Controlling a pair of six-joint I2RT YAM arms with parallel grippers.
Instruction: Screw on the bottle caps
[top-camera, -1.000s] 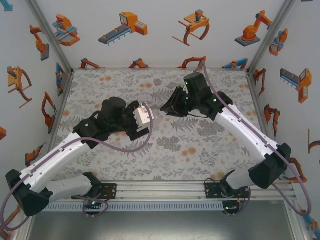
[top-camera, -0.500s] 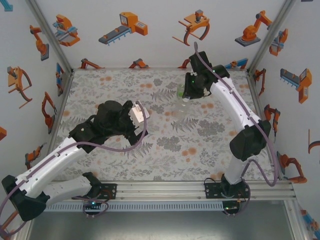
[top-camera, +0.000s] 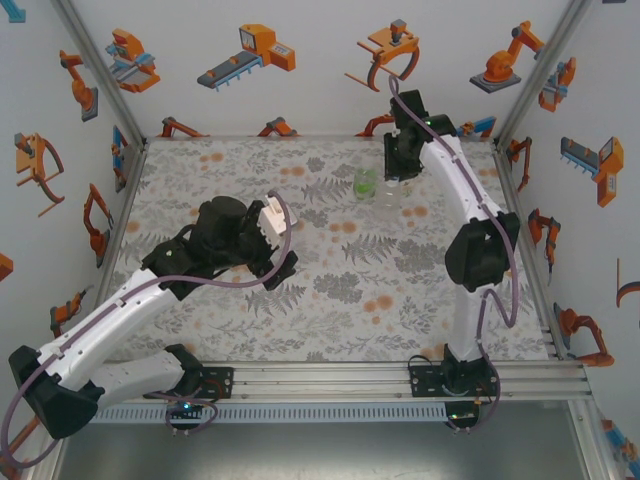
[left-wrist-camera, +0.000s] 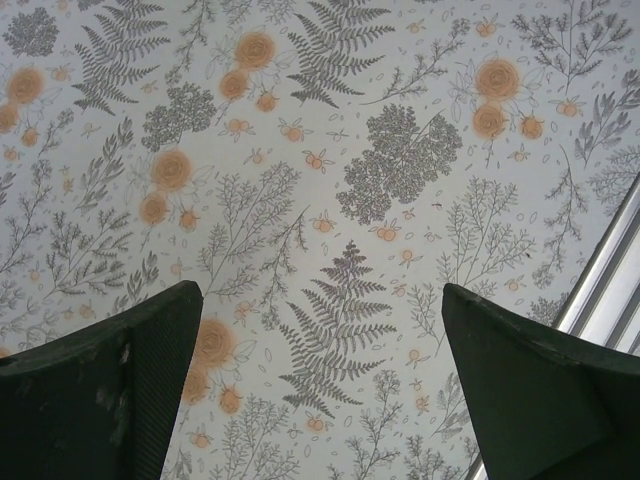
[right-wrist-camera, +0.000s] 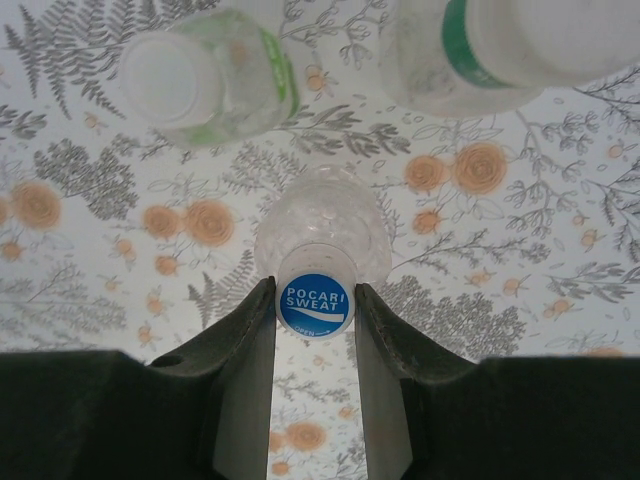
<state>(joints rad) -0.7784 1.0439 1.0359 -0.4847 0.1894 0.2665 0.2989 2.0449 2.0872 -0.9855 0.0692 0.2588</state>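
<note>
1. Clenching right tool (right-wrist-camera: 314, 288) on blue cap (right-wrist-camera: 314, 305) topping clear bottle (right-wrist-camera: 322, 225), upright just right of middle, toward back of worktop (top-camera: 360, 320).
2. Hanging left tool (left-wrist-camera: 320, 290) released, fingers (left-wrist-camera: 110, 390) spread wide, above floral worktop left of middle, well apart from bottles.
3. Noting green bottle (right-wrist-camera: 230, 90) with white cap (right-wrist-camera: 160, 80) and green-banded bottle (right-wrist-camera: 470, 60) standing just beyond, near gripped one.

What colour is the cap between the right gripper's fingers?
The cap is blue with white lettering, best seen from the right wrist.
</note>
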